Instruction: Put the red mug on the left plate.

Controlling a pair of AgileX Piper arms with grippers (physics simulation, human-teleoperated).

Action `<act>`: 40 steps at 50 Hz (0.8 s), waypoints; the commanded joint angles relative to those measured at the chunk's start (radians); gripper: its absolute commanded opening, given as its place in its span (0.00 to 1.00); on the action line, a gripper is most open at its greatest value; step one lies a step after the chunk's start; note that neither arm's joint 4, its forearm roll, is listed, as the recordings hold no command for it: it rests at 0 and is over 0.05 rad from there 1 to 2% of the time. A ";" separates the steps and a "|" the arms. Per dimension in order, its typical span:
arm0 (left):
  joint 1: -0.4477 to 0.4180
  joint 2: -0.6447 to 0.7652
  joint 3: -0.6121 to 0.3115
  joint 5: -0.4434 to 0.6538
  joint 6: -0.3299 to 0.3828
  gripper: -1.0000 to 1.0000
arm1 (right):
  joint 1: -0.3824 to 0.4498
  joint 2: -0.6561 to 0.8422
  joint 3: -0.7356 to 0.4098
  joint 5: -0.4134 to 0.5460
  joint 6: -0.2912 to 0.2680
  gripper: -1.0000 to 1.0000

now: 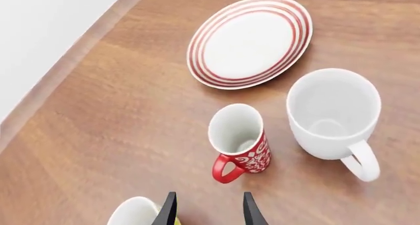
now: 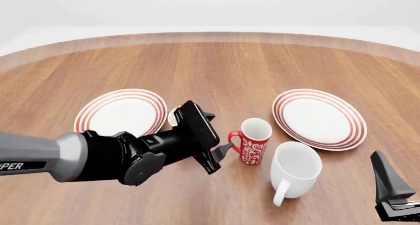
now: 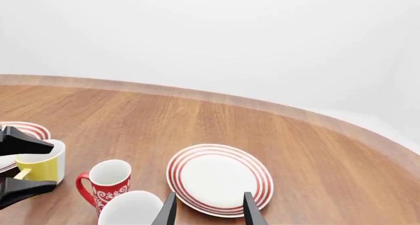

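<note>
The right pincer sits low at the bench's near right corner, its prongs apart and empty. The left pincer, prongs apart, points at the red mug, which stands upright between the two plates with its handle toward that pincer. The left plate lies farther left, behind the arm.

Grey left arm, black gripper, white lettering

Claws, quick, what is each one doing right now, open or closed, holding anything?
Left claw: open, holding nothing, pointed at the red mug.
Right claw: open, holding nothing.
</note>
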 commanded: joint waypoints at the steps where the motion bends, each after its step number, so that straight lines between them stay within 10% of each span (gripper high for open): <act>1: -0.006 0.039 -0.025 -0.001 0.008 1.00 | 0.001 0.000 -0.001 -0.001 -0.001 1.00; 40: -0.010 0.172 -0.115 -0.007 0.011 1.00 | 0.001 0.000 -0.005 -0.006 0.000 1.00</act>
